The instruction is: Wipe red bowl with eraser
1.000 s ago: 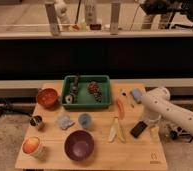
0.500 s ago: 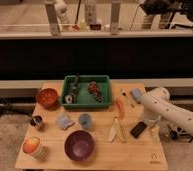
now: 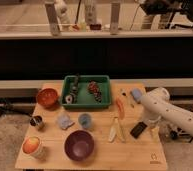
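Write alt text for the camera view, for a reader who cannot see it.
A white robot arm reaches in from the right, its claw low beside the black eraser near the wooden table's right edge. The red bowl sits far left, apart from it; a green tray and a purple bowl lie between.

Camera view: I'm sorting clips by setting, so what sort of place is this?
Probably a robot lab test station: a wooden table staged with a green tray, red bowl and purple bowl. The gripper hangs by the eraser at the table's right.
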`<state>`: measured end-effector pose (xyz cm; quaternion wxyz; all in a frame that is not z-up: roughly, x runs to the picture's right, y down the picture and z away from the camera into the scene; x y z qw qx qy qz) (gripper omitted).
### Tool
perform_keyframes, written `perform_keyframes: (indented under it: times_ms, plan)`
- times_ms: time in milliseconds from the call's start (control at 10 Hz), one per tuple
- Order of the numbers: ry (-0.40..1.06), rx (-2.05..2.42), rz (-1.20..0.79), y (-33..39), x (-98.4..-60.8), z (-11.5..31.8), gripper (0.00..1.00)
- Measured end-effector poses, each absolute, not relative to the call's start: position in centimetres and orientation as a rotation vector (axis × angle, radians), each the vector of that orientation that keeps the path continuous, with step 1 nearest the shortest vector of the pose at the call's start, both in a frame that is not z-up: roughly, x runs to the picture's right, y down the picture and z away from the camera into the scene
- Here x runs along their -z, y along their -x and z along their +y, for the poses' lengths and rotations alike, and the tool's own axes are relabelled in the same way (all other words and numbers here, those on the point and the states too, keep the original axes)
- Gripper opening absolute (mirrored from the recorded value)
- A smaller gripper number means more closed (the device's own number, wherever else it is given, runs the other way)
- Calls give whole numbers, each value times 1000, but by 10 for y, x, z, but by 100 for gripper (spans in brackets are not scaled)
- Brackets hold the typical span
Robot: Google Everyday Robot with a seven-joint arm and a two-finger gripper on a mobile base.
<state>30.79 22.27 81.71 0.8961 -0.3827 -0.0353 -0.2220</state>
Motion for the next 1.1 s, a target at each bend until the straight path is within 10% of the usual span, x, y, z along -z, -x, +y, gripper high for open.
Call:
perform_keyframes:
  times_ms: [1100]
  plan:
    - [787, 497, -82, -306, -819, 224, 80]
